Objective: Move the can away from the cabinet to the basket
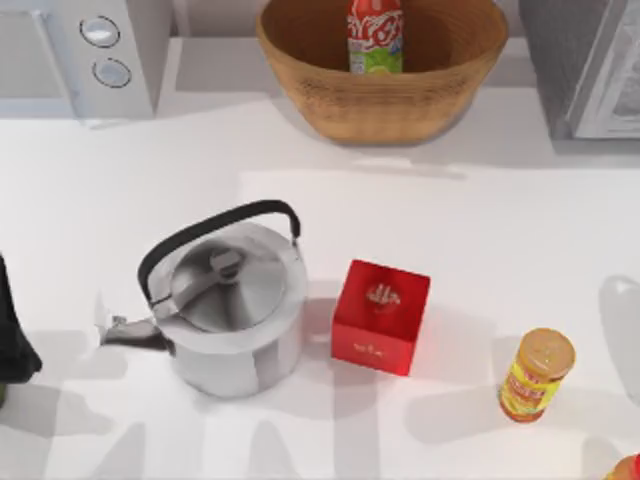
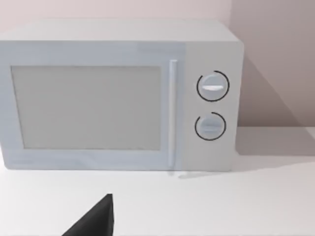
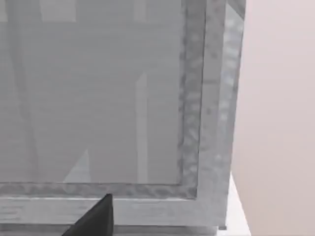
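Can [image 1: 375, 35] stands upright inside the basket [image 1: 300, 75] at the back of the worktop [image 1: 480, 230], well apart from the cabinet [image 1: 590, 60] at back right. I judge the transfer done; only parking remains. Left arm [image 1: 15, 330] sits at the left edge, its wrist view facing the white appliance [image 2: 118, 93]; right wrist view faces the cabinet door. I cannot tell either end effector's opening. Next: confirm the can stays standing, no further grasp needed.
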